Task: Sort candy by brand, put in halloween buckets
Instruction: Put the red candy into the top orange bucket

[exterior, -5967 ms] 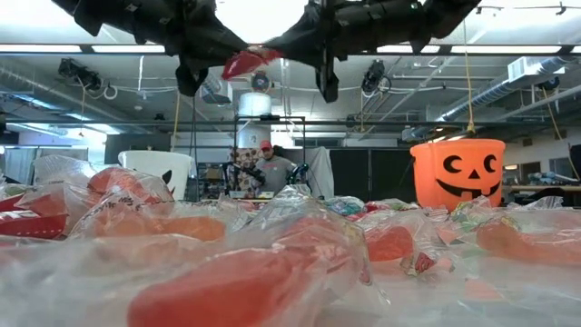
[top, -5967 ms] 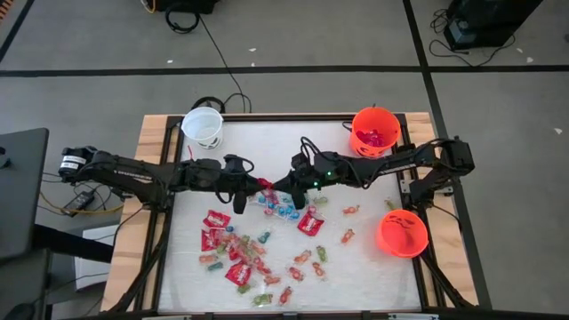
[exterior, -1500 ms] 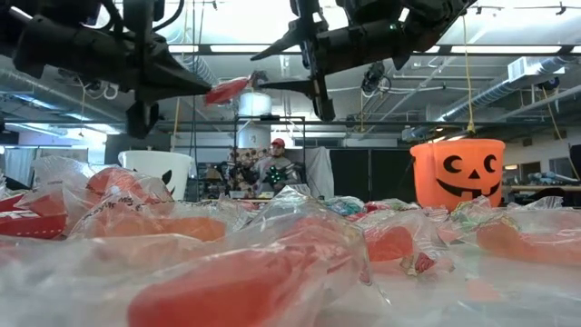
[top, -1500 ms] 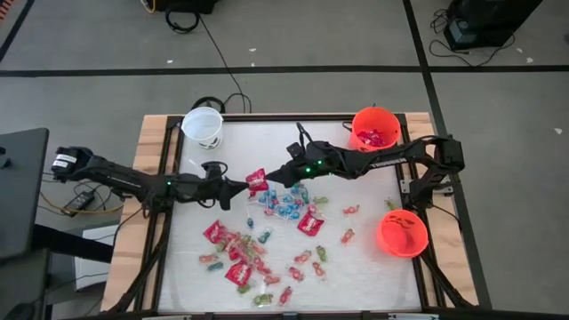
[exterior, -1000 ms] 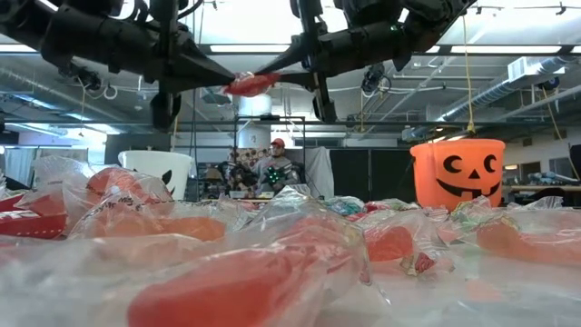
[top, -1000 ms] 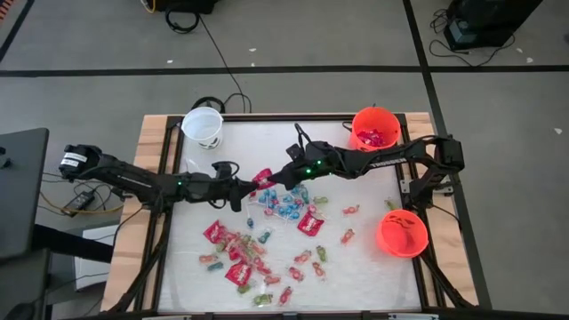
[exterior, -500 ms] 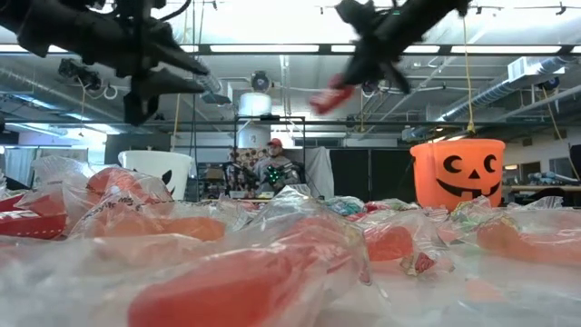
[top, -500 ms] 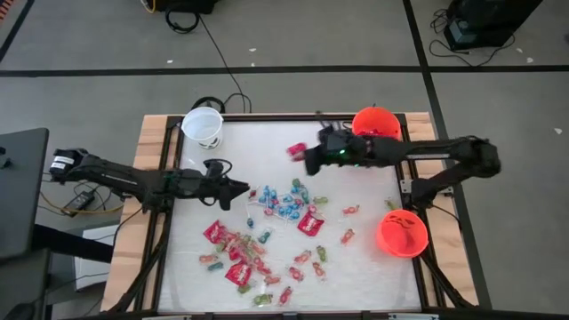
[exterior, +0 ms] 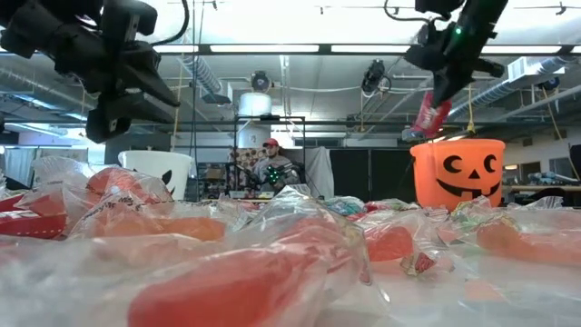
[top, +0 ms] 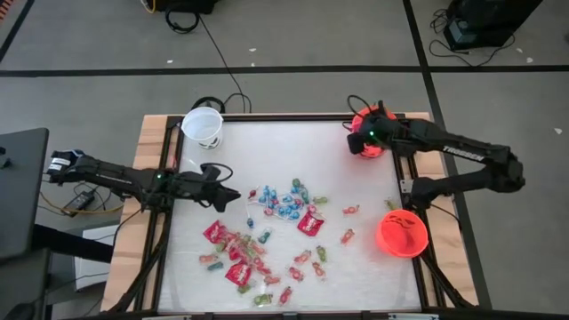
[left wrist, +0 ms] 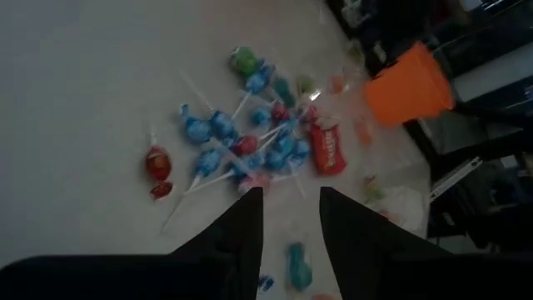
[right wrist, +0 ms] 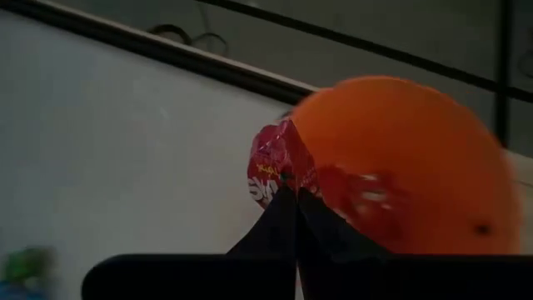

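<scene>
One red packet point(exterior: 430, 115) hangs from the right gripper point(exterior: 441, 91), whose fingers are pressed together on its upper edge. In the low view the packet dangles long axis near vertical, at the upper right of the frame, just above the rim of the orange bucket point(exterior: 457, 173) with the jack-o'-lantern face. That drop line is what the coming release turns on — the bucket mouth lies straight below the packet, or nearly so.

From above, the right gripper point(top: 366, 130) sits over the orange bucket point(top: 377, 132) at the upper right of the table, hiding most of its opening; the packet itself cannot be made out there. The right wrist view supplies what that one lacks: the packet point(right wrist: 279, 171) pinched at the fingertips against the bucket's orange wall point(right wrist: 416, 158), with red packets inside.

Left gripper point(top: 229, 197), left of centre, holds nothing — fingers point(left wrist: 241, 229) parted, aimed at the blue-wrapped lollipops point(left wrist: 218, 137). It is the nearer arm to the loose candy point(top: 258, 244). White bucket point(top: 203, 126) upper left, second orange bucket point(top: 402, 234) lower right.
</scene>
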Controlling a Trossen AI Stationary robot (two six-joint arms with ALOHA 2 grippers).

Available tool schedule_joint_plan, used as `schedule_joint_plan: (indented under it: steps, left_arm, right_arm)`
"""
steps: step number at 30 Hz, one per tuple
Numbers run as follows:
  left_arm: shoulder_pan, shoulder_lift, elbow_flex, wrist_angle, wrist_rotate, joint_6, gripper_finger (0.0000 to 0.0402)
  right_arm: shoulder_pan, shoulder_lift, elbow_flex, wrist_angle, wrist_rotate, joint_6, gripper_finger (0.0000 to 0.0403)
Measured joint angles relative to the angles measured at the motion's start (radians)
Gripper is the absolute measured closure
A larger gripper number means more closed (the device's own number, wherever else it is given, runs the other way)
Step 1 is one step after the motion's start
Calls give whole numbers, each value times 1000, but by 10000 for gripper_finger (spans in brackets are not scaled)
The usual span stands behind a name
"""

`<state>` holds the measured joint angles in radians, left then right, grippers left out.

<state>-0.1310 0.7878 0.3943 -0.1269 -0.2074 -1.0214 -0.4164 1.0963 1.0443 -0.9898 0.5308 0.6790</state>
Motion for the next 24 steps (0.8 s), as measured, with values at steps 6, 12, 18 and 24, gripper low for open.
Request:
schedule_joint_plan:
  steps: [6, 12, 18, 24]
  left_arm:
    - [-3, -24, 0, -53, 102, 44, 276]
    - [-3, -15, 0, -81, 274, 224, 274]
    - [-34, 3, 0, -130, 386, 376, 267]
    - [-91, 38, 0, -230, 383, 528, 267]
  right_arm:
    - [-107, 28, 0, -20, -47, -94, 357]
    - [-146, 16, 0, 6, -115, -172, 261]
    - [-85, -60, 0, 115, -187, -210, 208]
    - [-26, -110, 0, 159, -212, -148, 207]
